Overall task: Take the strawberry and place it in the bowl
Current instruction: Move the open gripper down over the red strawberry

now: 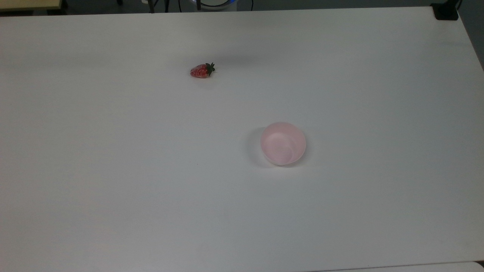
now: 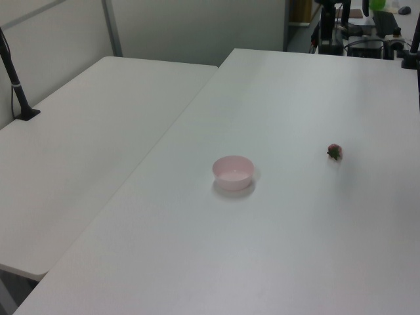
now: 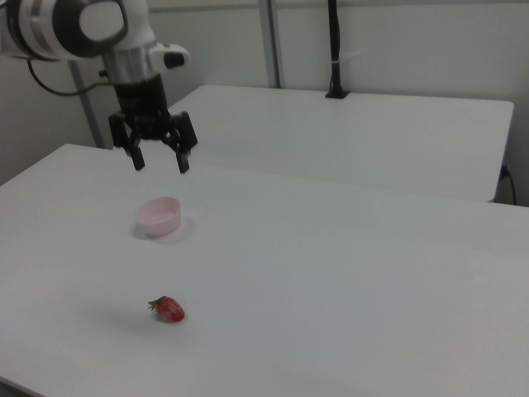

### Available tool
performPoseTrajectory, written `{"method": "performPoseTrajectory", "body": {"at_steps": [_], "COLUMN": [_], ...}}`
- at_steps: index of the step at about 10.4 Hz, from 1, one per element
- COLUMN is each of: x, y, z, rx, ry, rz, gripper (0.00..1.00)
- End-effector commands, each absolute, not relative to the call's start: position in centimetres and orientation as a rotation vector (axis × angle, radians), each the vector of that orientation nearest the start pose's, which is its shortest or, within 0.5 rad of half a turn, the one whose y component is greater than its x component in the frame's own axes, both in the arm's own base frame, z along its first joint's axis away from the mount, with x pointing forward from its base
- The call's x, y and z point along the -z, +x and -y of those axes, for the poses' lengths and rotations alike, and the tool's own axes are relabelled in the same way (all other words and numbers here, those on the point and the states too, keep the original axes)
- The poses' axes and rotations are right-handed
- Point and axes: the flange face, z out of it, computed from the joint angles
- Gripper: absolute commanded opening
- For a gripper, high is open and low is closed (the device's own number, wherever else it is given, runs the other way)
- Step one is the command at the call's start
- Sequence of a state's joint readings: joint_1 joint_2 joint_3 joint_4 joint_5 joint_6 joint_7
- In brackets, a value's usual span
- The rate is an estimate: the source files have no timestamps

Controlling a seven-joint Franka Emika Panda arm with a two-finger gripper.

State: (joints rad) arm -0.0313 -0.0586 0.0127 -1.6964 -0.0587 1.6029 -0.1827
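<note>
In the right view the arm is white with rounded grey joint caps, a black cable at nine o'clock, and a black two-fingered gripper at six o'clock.

strawberry: glossy | bowl: smooth plastic (pale) | table: matt
</note>
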Motion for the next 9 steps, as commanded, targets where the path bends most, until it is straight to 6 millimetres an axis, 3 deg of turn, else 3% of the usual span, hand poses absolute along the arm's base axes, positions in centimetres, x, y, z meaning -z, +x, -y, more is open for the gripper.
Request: {"method": "performPoseTrajectory", "body": {"at_steps": [1,3,5,7,9], "x": [-53.8,-50.6,-47.4,-41.5,-38.0], "y": [51.0,49.8,49.5,48.9,50.2], "z": [2.5,2.5,4.7,4.4,3.8], "rx": [-0.160,-0.227,-0.323,-0.330,-0.286], "ry": [-3.197,-3.167,-3.007,-2.936,-2.875], "rz": [-0.003,-0.408,-1.007,-1.231,-1.394], "gripper": [1.00,1.00,1.00,1.00,1.00]}}
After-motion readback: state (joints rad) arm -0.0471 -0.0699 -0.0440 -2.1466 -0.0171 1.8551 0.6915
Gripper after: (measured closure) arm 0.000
